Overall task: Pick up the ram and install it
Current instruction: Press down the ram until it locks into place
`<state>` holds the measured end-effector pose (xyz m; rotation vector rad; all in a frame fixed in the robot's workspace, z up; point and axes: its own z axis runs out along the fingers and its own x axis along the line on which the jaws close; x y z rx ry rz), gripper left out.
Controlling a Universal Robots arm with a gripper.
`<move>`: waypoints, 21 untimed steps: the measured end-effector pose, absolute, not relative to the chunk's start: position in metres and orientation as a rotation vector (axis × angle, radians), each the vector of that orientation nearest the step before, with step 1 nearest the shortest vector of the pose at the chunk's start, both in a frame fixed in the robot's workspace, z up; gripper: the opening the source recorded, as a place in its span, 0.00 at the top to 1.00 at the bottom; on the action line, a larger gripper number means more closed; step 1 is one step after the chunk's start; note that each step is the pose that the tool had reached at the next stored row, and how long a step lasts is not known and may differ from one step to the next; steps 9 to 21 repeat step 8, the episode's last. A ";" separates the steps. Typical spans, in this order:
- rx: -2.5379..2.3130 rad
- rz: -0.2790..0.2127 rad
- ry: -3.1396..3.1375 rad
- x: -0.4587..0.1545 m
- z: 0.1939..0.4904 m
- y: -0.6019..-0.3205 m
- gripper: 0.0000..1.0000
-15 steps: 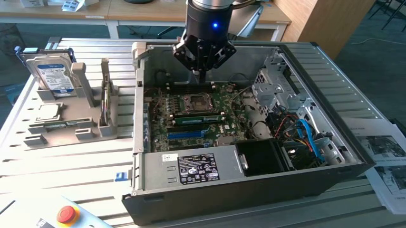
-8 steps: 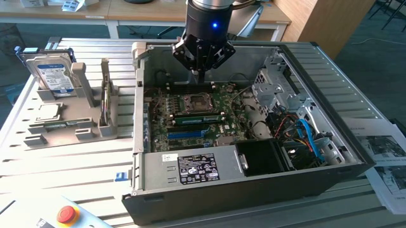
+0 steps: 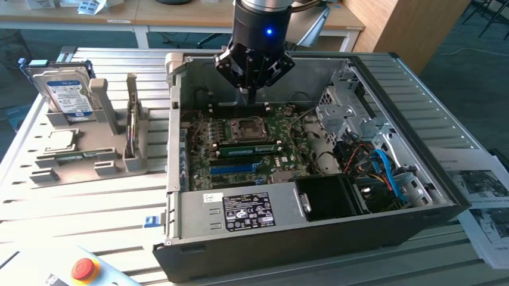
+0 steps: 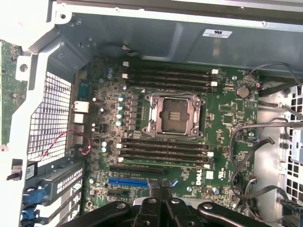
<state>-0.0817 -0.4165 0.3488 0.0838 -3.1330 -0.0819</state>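
Observation:
My gripper (image 3: 249, 96) hangs over the open computer case (image 3: 445, 196), above the memory slots beyond the CPU socket (image 3: 242, 128), its fingers shut with nothing visible between them. A long green stick that looks like the ram (image 3: 247, 149) stands in a slot on the near side of the socket, apart from the gripper. In the wrist view the shut gripper (image 4: 160, 189) points at the motherboard (image 4: 227, 118), with the empty socket (image 4: 174, 115) between two banks of dark slots.
A grey fixture (image 3: 47, 176) at the exterior view's left holds a hard drive (image 3: 68, 89), a silver CPU chip (image 3: 59, 140) and a narrow green strip (image 3: 80, 158) in its front groove. Case walls, a drive cage (image 3: 350, 113) and cables (image 3: 382, 170) surround the board. A red stop button (image 3: 83, 269) sits at the front.

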 end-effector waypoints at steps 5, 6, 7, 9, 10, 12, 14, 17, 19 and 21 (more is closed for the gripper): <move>0.071 -0.082 -3.132 -0.082 0.349 -0.416 0.90; 0.071 -0.082 -3.132 -0.082 0.349 -0.416 0.90; 0.071 -0.082 -3.132 -0.082 0.349 -0.416 0.90; 0.071 -0.082 -3.132 -0.082 0.349 -0.417 0.90; 0.071 -0.082 -3.132 -0.082 0.349 -0.417 0.90; 0.071 -0.082 -3.132 -0.082 0.349 -0.417 0.90; 0.071 -0.082 -3.132 -0.082 0.349 -0.417 0.90; 0.071 -0.082 -3.132 -0.082 0.349 -0.417 0.90; 0.071 -0.082 -3.132 -0.082 0.349 -0.417 0.90; 0.071 -0.082 -3.132 -0.082 0.349 -0.417 0.90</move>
